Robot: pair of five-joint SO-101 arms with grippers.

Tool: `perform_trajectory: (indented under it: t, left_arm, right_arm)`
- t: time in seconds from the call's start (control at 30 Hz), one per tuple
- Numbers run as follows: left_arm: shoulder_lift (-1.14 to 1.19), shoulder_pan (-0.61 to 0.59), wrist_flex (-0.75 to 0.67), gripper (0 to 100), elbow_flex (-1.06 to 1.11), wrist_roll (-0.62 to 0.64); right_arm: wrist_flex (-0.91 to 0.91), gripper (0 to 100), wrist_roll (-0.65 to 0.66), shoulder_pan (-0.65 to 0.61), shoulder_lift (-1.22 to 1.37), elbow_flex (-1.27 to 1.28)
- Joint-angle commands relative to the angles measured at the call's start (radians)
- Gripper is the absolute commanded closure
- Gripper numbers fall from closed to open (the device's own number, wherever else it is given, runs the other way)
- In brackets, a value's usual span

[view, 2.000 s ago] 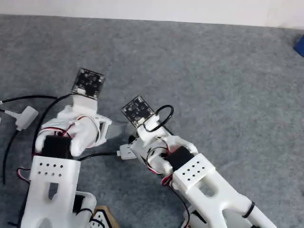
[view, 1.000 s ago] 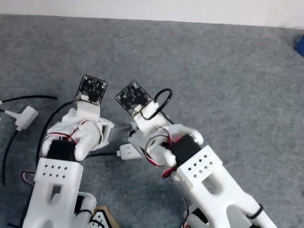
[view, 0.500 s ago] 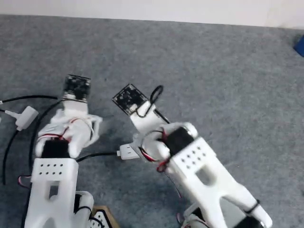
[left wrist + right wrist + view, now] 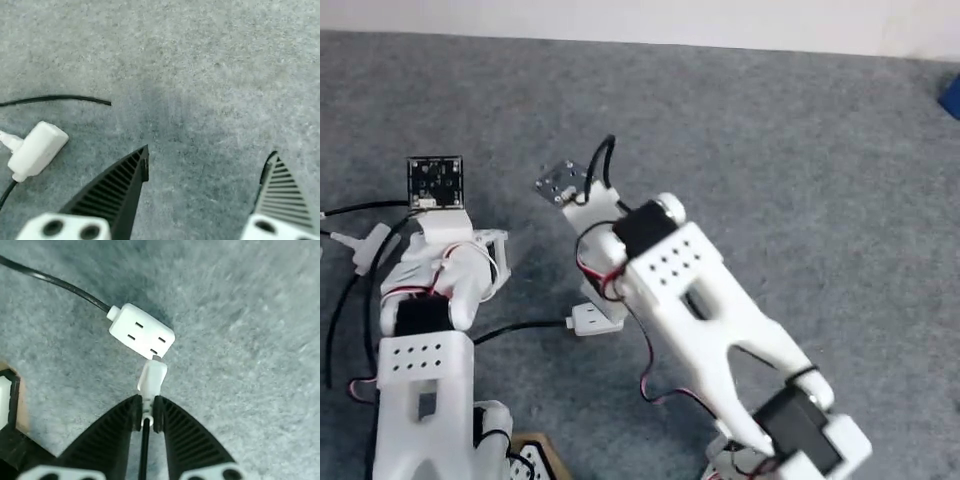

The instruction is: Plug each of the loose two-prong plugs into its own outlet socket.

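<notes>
The white outlet block (image 4: 141, 336) lies on the grey mat with its slots facing up and a black cord (image 4: 55, 282) leading off it. My right gripper (image 4: 146, 410) is shut on a white two-prong plug (image 4: 152, 377), whose prong tip touches the block's near edge beside a socket. From the high view the block (image 4: 595, 318) sits under the right arm (image 4: 670, 270). My left gripper (image 4: 207, 160) is open above bare mat, with a second white outlet block, a plug (image 4: 37, 149) already in it, beside its dark finger (image 4: 125, 185). That block lies at the far left.
A black cord (image 4: 55, 99) ends loose near the second block. A tan and black object (image 4: 535, 455) sits at the front edge between the arm bases. Something blue (image 4: 952, 95) pokes in at the right edge. Open grey mat stretches to the back and right.
The left arm has swung left, away from the outlet block and toward the second block. The right arm has risen and tipped forward over the block.
</notes>
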Motion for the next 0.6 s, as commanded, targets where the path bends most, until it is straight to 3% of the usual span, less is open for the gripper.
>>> perform_trajectory:
  t: [0.0, 0.57]
  left_arm:
    - [-0.002, -0.010, -0.028, 65, -0.002, 0.011]
    - [-0.002, -0.010, -0.071, 65, 0.021, 0.012]
  right_arm:
    - [0.018, 99.2, -0.026, -0.007, 0.051, -0.090]
    - [0.007, 99.2, -0.100, -0.001, 0.262, -0.189]
